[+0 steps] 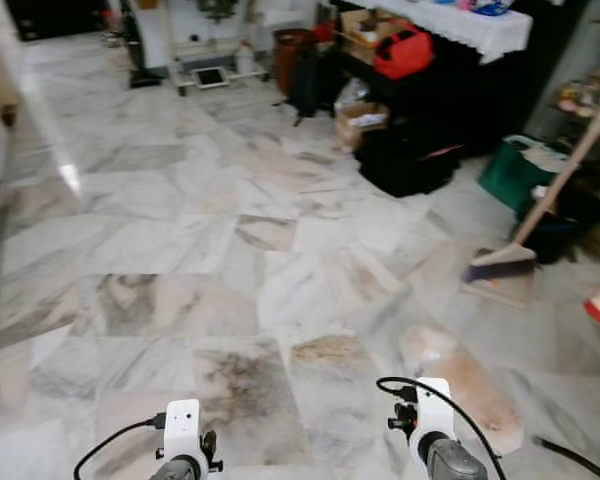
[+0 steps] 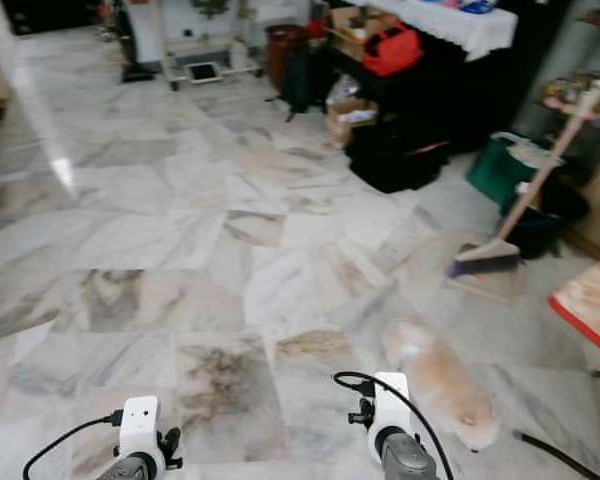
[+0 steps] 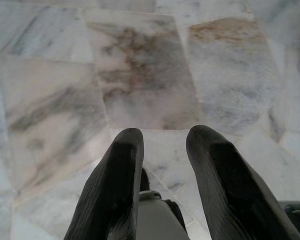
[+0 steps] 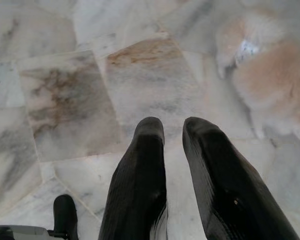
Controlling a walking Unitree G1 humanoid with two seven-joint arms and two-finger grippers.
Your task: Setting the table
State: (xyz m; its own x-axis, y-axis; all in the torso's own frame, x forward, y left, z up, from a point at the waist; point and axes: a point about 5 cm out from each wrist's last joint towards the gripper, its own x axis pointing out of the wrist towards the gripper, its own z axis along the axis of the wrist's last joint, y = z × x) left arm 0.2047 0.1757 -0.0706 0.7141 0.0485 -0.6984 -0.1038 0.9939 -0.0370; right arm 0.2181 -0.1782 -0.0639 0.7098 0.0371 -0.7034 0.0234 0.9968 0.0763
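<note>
Both arms hang low over a marble floor (image 1: 230,250). My left gripper (image 3: 162,137) is open, with bare tile between its black fingers (image 3: 115,175). My right gripper (image 4: 175,127) stands open by a narrower gap and holds nothing. Their white wrists (image 1: 183,428) (image 1: 428,412) show at the bottom of the eye views. A table corner (image 2: 590,305) with a red edge and a patterned top juts in at the right. No tableware can be made out.
A fluffy tan animal (image 2: 442,388) is on the floor just right of my right arm. A broom (image 1: 540,215) leans at the right by a green bin (image 1: 510,170). Black bags, boxes and a red bag (image 1: 402,52) crowd the white-clothed table (image 1: 475,25) at the back.
</note>
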